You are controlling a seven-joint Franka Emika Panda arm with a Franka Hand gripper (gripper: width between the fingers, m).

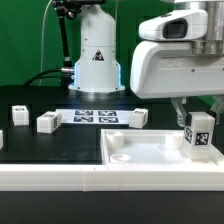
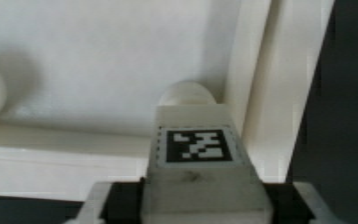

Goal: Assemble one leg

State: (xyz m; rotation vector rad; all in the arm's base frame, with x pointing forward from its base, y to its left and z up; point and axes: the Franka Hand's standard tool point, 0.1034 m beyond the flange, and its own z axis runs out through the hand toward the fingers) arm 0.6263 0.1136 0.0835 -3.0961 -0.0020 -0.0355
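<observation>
Low frontal exterior view; close downward wrist view; shared leg (image 1: 199, 133) (image 2: 197, 140)

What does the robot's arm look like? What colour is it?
The arm is smooth, rounded and white, with a triangle sticker and a blue glowing ring at its base. Black cables run beside it. Its tool is a chunky white block.

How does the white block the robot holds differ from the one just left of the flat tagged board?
The held leg stands upright; the loose leg lies low. The held leg is clamped in the tool over the white panel; the loose leg rests free on the black table. Both are white with black-and-white tags.
</observation>
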